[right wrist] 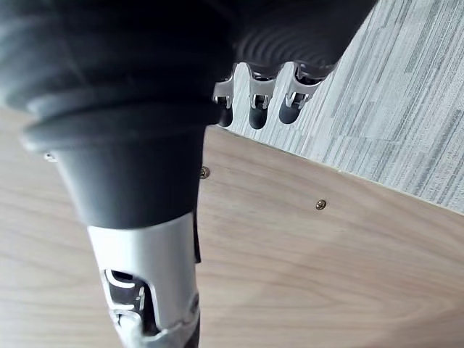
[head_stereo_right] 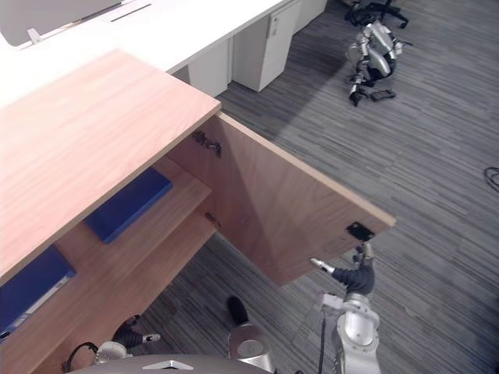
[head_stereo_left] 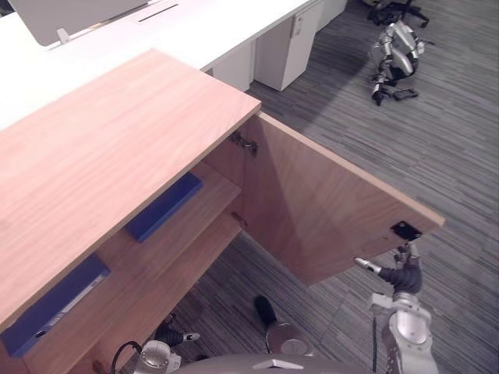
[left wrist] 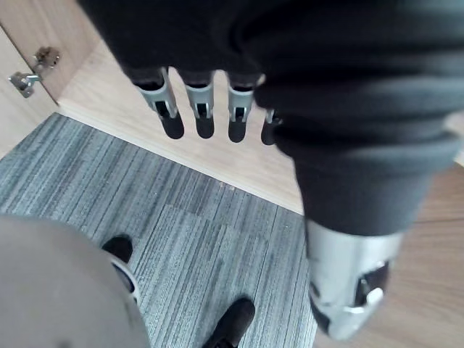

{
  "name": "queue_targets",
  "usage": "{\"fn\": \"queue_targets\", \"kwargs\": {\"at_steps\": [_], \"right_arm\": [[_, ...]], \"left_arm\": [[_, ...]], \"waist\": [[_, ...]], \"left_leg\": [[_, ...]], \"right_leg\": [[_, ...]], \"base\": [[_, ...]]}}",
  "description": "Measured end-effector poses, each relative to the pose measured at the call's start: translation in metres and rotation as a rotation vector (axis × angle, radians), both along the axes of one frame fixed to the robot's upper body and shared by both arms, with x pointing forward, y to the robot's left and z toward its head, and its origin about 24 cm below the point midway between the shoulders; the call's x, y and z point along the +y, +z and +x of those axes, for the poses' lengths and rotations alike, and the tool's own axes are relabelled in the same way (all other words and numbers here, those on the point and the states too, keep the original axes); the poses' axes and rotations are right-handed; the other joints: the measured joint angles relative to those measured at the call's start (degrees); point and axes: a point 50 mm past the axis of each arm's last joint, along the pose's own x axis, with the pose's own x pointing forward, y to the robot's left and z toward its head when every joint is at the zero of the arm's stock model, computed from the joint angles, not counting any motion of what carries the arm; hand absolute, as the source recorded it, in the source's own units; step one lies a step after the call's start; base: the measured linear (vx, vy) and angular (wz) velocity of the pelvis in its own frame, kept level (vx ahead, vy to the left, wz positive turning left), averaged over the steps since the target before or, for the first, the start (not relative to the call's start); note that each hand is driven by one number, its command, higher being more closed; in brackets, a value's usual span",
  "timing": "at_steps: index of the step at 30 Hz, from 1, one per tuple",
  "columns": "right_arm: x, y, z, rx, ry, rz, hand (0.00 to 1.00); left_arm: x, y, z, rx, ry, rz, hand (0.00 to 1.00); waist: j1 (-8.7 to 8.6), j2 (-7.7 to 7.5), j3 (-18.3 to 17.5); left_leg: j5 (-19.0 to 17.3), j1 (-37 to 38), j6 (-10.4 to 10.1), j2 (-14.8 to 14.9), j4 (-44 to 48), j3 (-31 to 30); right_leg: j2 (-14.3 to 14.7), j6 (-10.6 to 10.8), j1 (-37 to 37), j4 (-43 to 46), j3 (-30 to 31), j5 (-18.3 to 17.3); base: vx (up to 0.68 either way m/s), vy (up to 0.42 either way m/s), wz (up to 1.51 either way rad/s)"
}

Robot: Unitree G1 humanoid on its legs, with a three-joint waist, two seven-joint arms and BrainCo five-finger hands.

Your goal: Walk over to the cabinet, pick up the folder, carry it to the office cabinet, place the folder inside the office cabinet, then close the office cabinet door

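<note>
No readable text, label, number or sign on anything in view, pale strip [head_stereo_left: 70,300] along the edge of the near left blue folder [head_stereo_left: 43,305] too small to make out

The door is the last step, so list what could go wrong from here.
1. The right hand sits at the door's free corner, with its fingers at the edge. A push from there may slip off.
2. The left hand hangs low by the cabinet's opening, where the closing door might catch it.
3. The folder lies well back from the shelf's front edge. If it slides forward and overhangs, the door may not shut fully.
</note>
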Motion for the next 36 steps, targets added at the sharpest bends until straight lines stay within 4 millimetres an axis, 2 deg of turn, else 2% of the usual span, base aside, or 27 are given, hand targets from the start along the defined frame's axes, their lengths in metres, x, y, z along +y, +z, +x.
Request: {"fn": "queue_targets", "kwargs": {"at_steps": [5, 7, 8, 9, 10, 11, 14, 17, 20, 22, 25, 27, 33, 36], "right_arm": [[0.033, 0.003, -0.016, 0.034, 0.144, -0.040, 0.00], [0.041, 0.012, -0.014, 0.016, 0.217, -0.100, 0.00], [0.046, 0.024, -0.010, -0.016, 0.283, -0.160, 0.00], [0.053, 0.031, -0.008, -0.034, 0.377, -0.222, 0.00], [0.059, 0.034, -0.007, -0.043, 0.431, -0.244, 0.00], [0.071, 0.037, -0.008, -0.050, 0.551, -0.290, 0.00], [0.101, 0.034, -0.013, -0.057, 0.755, -0.305, 0.00], [0.110, 0.037, -0.008, -0.084, 0.809, -0.310, 0.00], [0.112, 0.045, 0.003, -0.135, 0.821, -0.336, 0.00], [0.118, 0.045, 0.007, -0.152, 0.846, -0.332, 0.00], [0.128, 0.032, 0.010, -0.116, 0.904, -0.308, 0.00], [0.131, 0.026, 0.014, -0.094, 0.931, -0.301, 0.00], [0.131, 0.010, 0.034, -0.048, 0.884, -0.255, 0.00], [0.131, 0.008, 0.043, -0.052, 0.819, -0.228, 0.00]], "left_arm": [[0.000, -0.001, 0.001, 0.014, -0.025, 0.015, 0.00], [0.002, -0.001, 0.002, 0.015, -0.043, 0.028, 0.00], [0.004, 0.000, 0.004, 0.012, -0.055, 0.039, 0.00], [0.006, 0.000, 0.004, 0.011, -0.063, 0.056, 0.00], [0.008, 0.001, 0.005, 0.010, -0.065, 0.062, 0.00], [0.011, 0.001, 0.005, 0.010, -0.074, 0.076, 0.00], [0.015, 0.003, 0.009, 0.003, -0.093, 0.095, 0.00], [0.016, 0.003, 0.010, 0.002, -0.103, 0.101, 0.00], [0.017, 0.004, 0.011, 0.001, -0.113, 0.108, 0.00], [0.020, 0.004, 0.011, 0.001, -0.112, 0.115, 0.00], [0.022, 0.005, 0.013, -0.006, -0.105, 0.121, 0.00], [0.022, 0.006, 0.014, -0.012, -0.085, 0.117, 0.00], [0.027, 0.005, 0.010, -0.003, -0.023, 0.117, 0.00], [0.027, 0.005, 0.010, -0.006, 0.010, 0.112, 0.00]], "waist": [[-0.20, -0.66, 0.0], [-0.17, -1.59, 0.3], [0.03, -1.65, 0.1], [0.19, -2.80, 0.2], [0.35, -2.85, 0.0], [1.03, -3.64, -0.4], [2.77, -5.80, -1.3], [3.64, -7.19, -2.3], [4.40, -7.79, -2.7], [4.91, -7.86, -2.8], [6.38, -8.53, -3.3], [7.22, -8.36, -3.4], [7.81, -6.56, -3.6], [8.25, -5.52, -3.7]], "left_leg": [[-1.9, 0.5, -0.2, 0.3, 2.3, 1.2], [-2.3, 0.7, 0.1, 0.4, 3.1, 1.2], [-2.5, 0.7, 0.1, 0.4, 3.7, 1.1], [-2.5, 0.8, 0.1, 0.4, 3.8, 0.6], [-2.5, 0.9, 0.1, 0.3, 3.9, -0.1], [-2.5, 0.9, 0.1, 0.3, 3.9, -1.0], [-2.1, 0.8, 0.1, 0.2, 3.7, -3.7], [-1.5, 0.8, -0.2, 0.1, 3.4, -5.5], [-0.9, 0.7, 0.3, -0.5, 2.7, -7.2], [-0.8, 0.4, 0.5, -0.6, 2.5, -8.2], [-0.7, -0.4, 0.7, -0.8, 2.0, -10.4], [-0.2, -0.7, 1.3, -1.1, 1.4, -11.5], [0.3, -2.5, 1.6, -1.5, 0.7, -15.5], [1.3, -4.0, 1.8, -2.1, 0.4, -18.8]], "right_leg": [[0.2, -0.5, 0.1, 0.8, 1.9, -0.1], [0.2, -0.5, 0.2, 1.5, 2.2, -0.1], [0.2, -0.5, 0.4, 1.9, 2.3, -0.1], [0.2, -0.5, 0.7, 2.1, 2.2, -0.2], [0.1, -0.5, 1.0, 2.1, 2.0, -0.2], [0.1, -0.4, 1.3, 2.2, 1.6, -0.5], [0.0, -1.1, 1.9, 2.7, -0.1, -0.9], [-0.4, -1.9, 2.4, 3.1, -1.8, -1.4], [-1.2, -2.2, 3.2, 3.0, -3.4, -1.7], [-1.5, -2.4, 3.4, 2.8, -4.7, -1.9], [-2.0, -2.2, 4.1, 1.8, -6.9, -2.1], [-2.3, -2.0, 4.2, 1.8, -8.1, -2.4], [-3.1, -1.4, 4.3, 1.3, -12.4, -2.7], [-3.8, -0.8, 4.4, 1.2, -15.5, -3.4]], "base": [[-0.09, -0.030, -0.24], [-0.10, -0.025, -0.13], [-0.10, -0.026, -0.02], [-0.08, -0.024, 0.04], [-0.10, -0.039, 0.12], [-0.06, -0.027, 0.15], [-0.06, -0.044, 0.27], [-0.02, -0.005, 0.31], [0.02, 0.035, 0.30], [0.06, 0.046, 0.29], [0.07, 0.025, 0.36], [0.08, 0.020, 0.37], [0.07, 0.009, 0.30], [0.02, -0.029, 0.55]]}}
